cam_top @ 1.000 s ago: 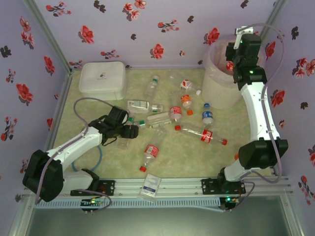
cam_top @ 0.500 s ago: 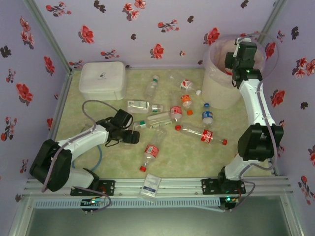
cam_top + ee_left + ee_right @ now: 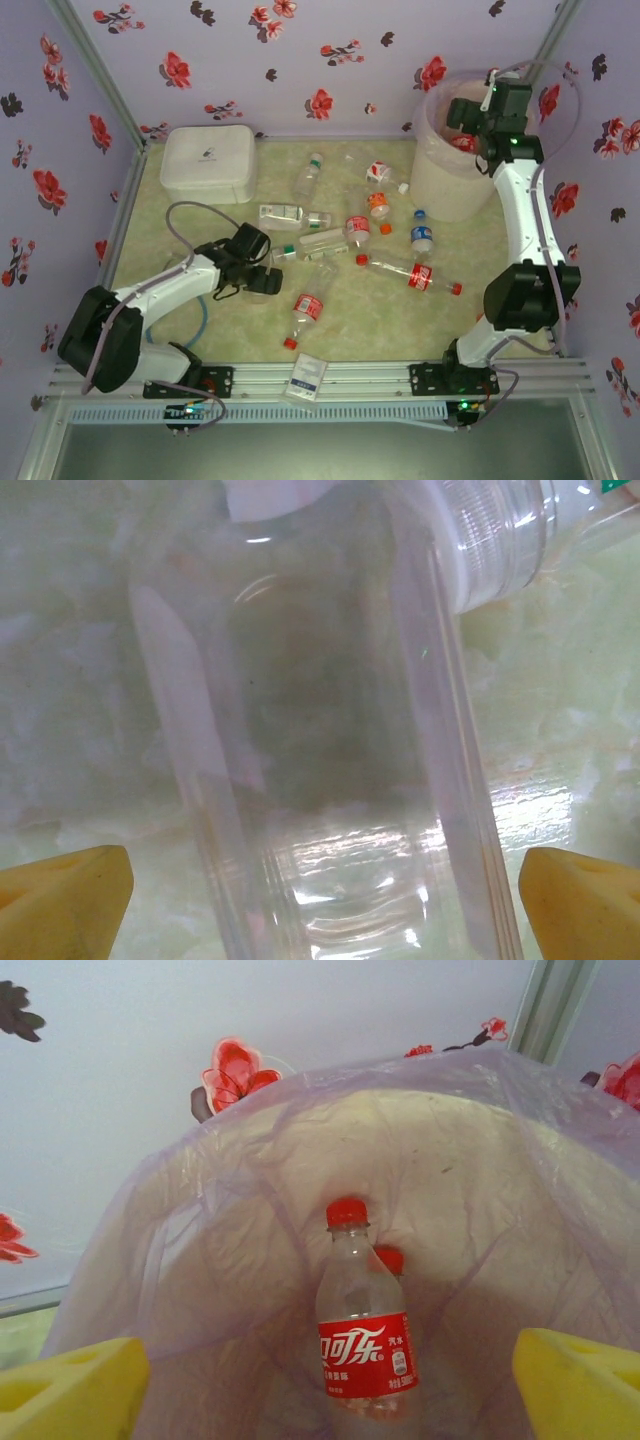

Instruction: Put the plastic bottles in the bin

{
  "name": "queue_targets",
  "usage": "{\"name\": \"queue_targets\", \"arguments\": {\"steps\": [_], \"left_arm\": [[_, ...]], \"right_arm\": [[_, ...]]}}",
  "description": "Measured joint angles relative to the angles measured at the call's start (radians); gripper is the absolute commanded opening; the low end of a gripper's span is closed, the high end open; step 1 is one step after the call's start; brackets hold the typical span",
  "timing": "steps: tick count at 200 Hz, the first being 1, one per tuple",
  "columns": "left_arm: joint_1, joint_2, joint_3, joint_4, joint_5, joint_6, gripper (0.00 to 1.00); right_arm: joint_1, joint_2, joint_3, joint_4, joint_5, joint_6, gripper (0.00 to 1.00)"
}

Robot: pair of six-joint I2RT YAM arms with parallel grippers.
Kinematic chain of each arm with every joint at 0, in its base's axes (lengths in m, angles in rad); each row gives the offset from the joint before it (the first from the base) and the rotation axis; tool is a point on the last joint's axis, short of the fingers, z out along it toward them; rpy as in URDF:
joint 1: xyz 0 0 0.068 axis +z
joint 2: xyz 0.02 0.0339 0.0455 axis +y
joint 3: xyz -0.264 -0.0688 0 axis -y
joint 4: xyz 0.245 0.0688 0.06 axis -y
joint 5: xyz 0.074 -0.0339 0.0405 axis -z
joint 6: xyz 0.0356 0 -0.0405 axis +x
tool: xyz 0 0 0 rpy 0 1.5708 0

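Bottle with red label (image 3: 362, 1345) loose inside bin (image 3: 230, 1260), second red cap (image 3: 391, 1258) half hidden behind it, right gripper (image 3: 325, 1388) open above, left gripper (image 3: 322, 900) open astride blurred clear bottle (image 3: 330, 730), ends cut off.

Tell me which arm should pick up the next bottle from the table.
Left. The left gripper is open astride a clear bottle lying on the table. The right gripper hangs open over the bin, far from the loose bottles.
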Motion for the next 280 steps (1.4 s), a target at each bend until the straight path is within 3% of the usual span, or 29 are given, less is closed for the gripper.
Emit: {"name": "queue_targets", "arguments": {"steps": [59, 90, 154, 202, 233, 280], "left_arm": [[-0.031, -0.009, -0.049, 0.025, -0.004, -0.06, 1.0], [-0.031, -0.018, -0.051, 0.022, -0.006, -0.072, 0.94], [-0.031, -0.007, -0.05, 0.017, -0.027, -0.081, 0.6], [-0.029, -0.009, 0.045, -0.066, -0.046, -0.059, 0.49], [-0.029, -0.02, 0.113, -0.115, -0.061, -0.033, 0.37], [-0.029, -0.063, 0.184, -0.159, -0.068, -0.006, 0.23]], "right_arm": [[0.0, -0.165, -0.037, -0.073, -0.073, 0.029, 1.0], [0.0, -0.259, -0.064, -0.115, -0.149, 0.067, 0.99], [0.014, -0.432, -0.255, -0.121, -0.382, 0.174, 0.99], [0.021, -0.541, -0.371, -0.154, -0.496, 0.211, 0.96], [0.027, -0.586, -0.407, -0.174, -0.552, 0.231, 0.91], [0.075, -0.62, -0.481, -0.164, -0.583, 0.294, 0.87]]}}
